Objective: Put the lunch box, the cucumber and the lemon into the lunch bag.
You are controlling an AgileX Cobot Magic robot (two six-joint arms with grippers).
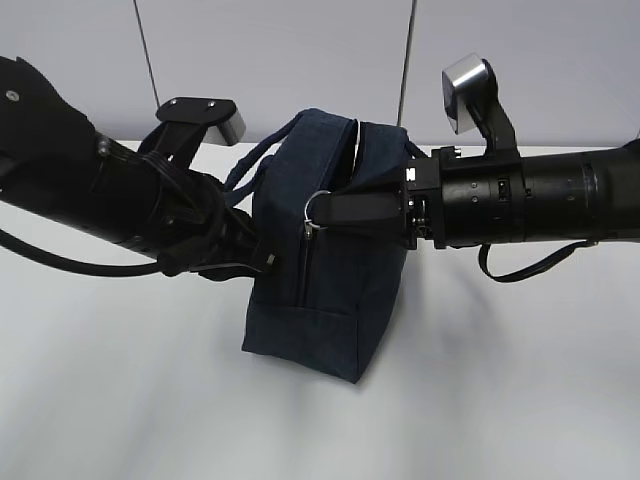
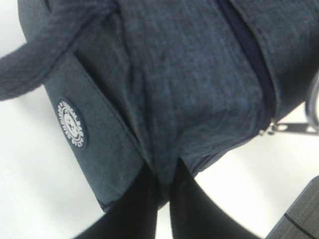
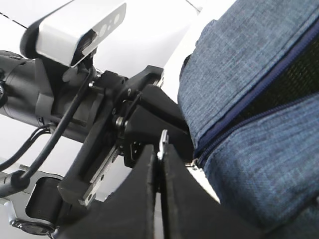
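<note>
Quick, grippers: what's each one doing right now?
Left gripper: closed, pinching a fold of the lunch bag fabric.
Right gripper: closed on the metal ring pull of the bag's zipper.

A plain white table (image 1: pixel 480 400) spreads beneath the left gripper (image 2: pixel 167 199) and the right gripper (image 1: pixel 335 210). Behind both stands a pale grey wall (image 1: pixel 300 50). It has two thin dark seams (image 1: pixel 408 50), one up-left of the left gripper and one above the right.
</note>
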